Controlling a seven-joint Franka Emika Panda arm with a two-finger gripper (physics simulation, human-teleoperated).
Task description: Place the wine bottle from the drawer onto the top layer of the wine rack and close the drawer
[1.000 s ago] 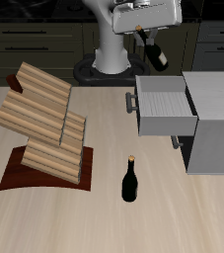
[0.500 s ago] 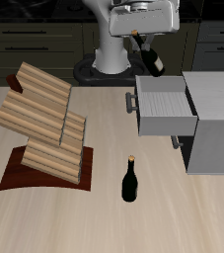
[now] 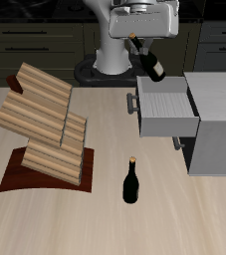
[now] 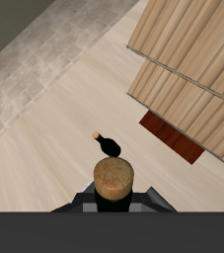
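My gripper [image 3: 135, 38] is high above the table's back, shut on the neck of the wine bottle [image 3: 149, 61], a near-black bottle that hangs tilted above the open drawer [image 3: 166, 105]. In the wrist view its tan cap [image 4: 112, 176] sits between my fingers [image 4: 149, 201]. The wine rack [image 3: 45, 125] stands across the table, with its top layer [image 3: 33, 98] bare. The rack also shows in the wrist view [image 4: 187, 69]. A second, look-alike bottle [image 3: 131, 182] stands upright on the table well back from the front edge and shows in the wrist view [image 4: 109, 145].
The drawer juts out of the grey cabinet [image 3: 216, 125], its dark bar handle [image 3: 132, 104] facing the rack. The rack's reddish-brown base board [image 3: 20, 177] lies on the table. Dark kitchen cabinets [image 3: 35, 40] line the back.
My gripper has shifted a little toward the rack with the bottle in it, and the bottle's body has tilted and swung slightly. Nothing else has moved.
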